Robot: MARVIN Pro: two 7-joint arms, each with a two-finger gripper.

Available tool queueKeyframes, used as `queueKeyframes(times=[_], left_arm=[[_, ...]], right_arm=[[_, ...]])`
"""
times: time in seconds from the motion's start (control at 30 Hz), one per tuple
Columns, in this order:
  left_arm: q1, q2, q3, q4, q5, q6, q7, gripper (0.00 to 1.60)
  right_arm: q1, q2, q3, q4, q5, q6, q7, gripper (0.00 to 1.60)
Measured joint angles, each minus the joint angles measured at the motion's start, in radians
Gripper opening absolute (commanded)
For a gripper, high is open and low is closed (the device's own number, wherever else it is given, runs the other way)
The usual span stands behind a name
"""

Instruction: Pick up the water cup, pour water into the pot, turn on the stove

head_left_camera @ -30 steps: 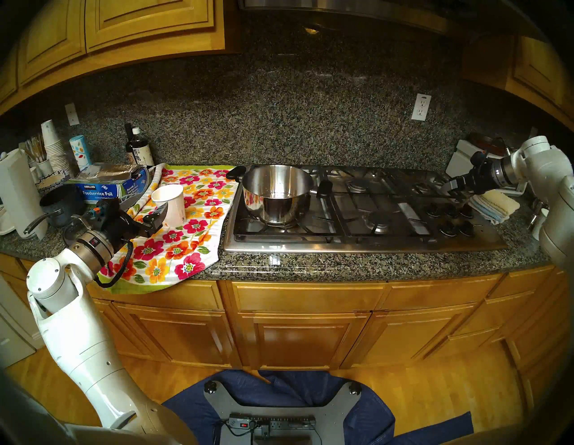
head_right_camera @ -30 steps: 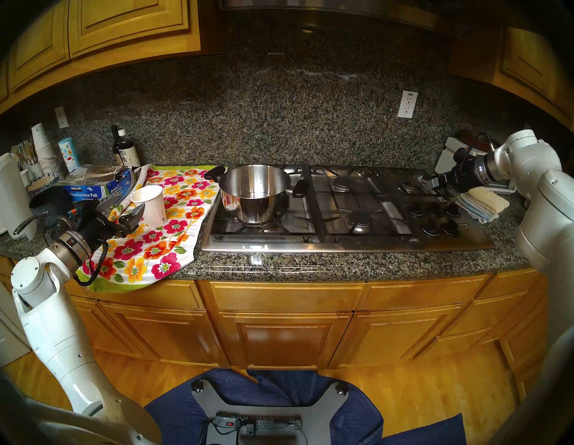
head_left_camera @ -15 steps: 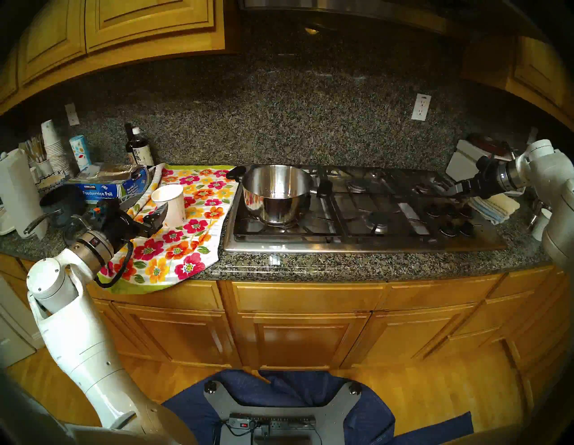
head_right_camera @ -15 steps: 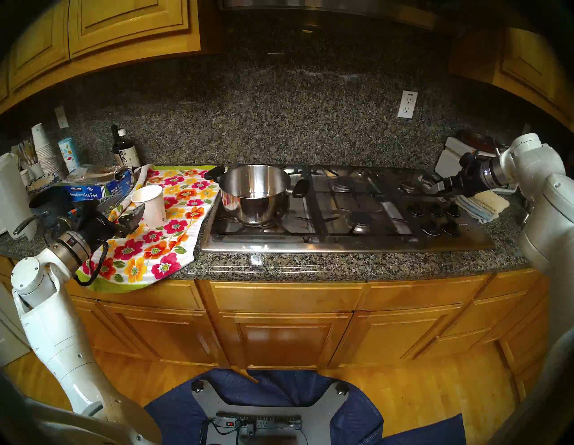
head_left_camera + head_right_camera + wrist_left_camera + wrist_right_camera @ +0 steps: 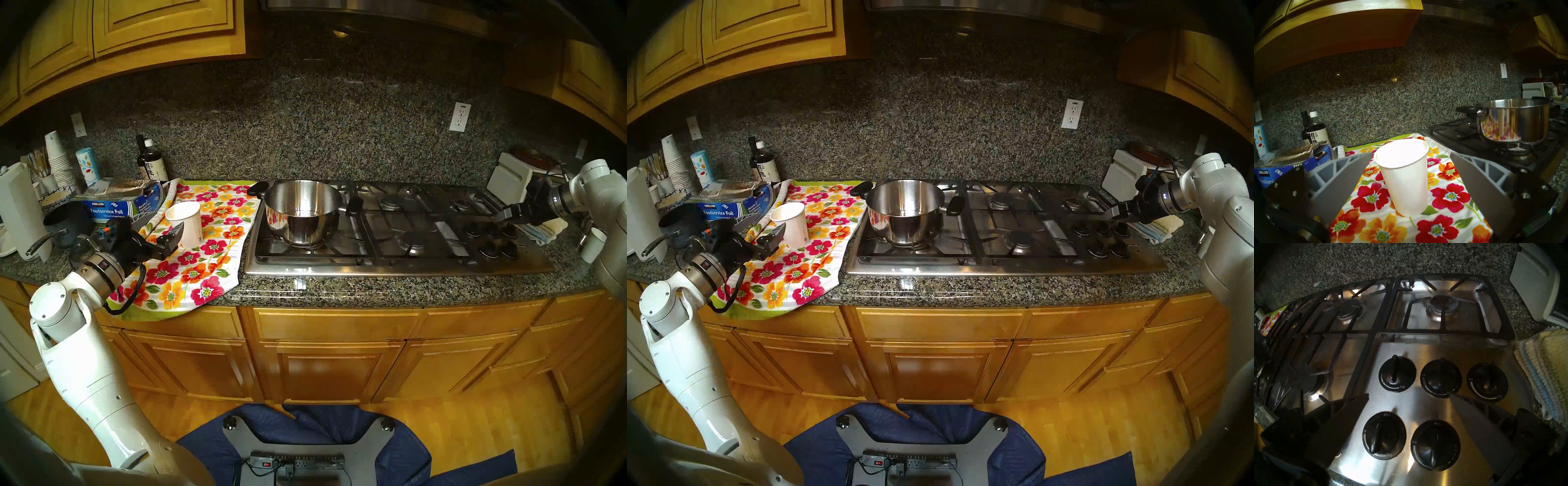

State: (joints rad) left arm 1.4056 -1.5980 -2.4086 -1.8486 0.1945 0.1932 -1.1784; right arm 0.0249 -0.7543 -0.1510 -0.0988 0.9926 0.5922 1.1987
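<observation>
The white paper water cup stands upright on a floral towel; it also shows in the left wrist view. My left gripper is open, and its fingers stand on either side of the cup without touching it. The steel pot sits on the stove's front left burner. My right gripper is open and empty, hovering over the black knobs, which all point near OFF.
A floral towel covers the counter left of the stove. A foil box, a dark blue saucepan, stacked cups and bottles crowd the back left. A white toaster oven and folded cloths lie right of the stove.
My right gripper has drawn back to the right and slightly down, over the knobs. The left arm, cup and pot have not moved.
</observation>
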Motion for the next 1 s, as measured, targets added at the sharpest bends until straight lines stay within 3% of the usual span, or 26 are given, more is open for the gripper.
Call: queueKeyframes(times=[1.0], left_arm=[[0.009,0.006,0.007,0.009,0.003,-0.003,0.004,1.6]], right_arm=[[-0.002,0.01,-0.01,-0.054,-0.018,0.004,0.038,1.6]])
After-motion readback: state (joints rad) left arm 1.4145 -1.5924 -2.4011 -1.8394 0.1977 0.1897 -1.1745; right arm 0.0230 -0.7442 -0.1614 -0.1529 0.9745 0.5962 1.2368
